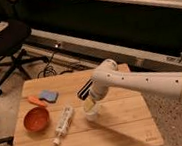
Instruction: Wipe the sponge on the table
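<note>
I saw my white arm reach in from the right side, over the wooden worktop. It bent down at the end, and the pincer pointed down near the middle of the worktop, well above the wood. The pincer was spread wide and it had nothing in it. The blue sponge lay flat near the back left corner of the worktop, well apart from the pincer. An orange scoop lay just beside the sponge, on its left. An orange bowl sat in front of them, near the left edge. A white tube lay on its side between the bowl and the pincer. A black chair stood on the floor behind the worktop, to the left.
</note>
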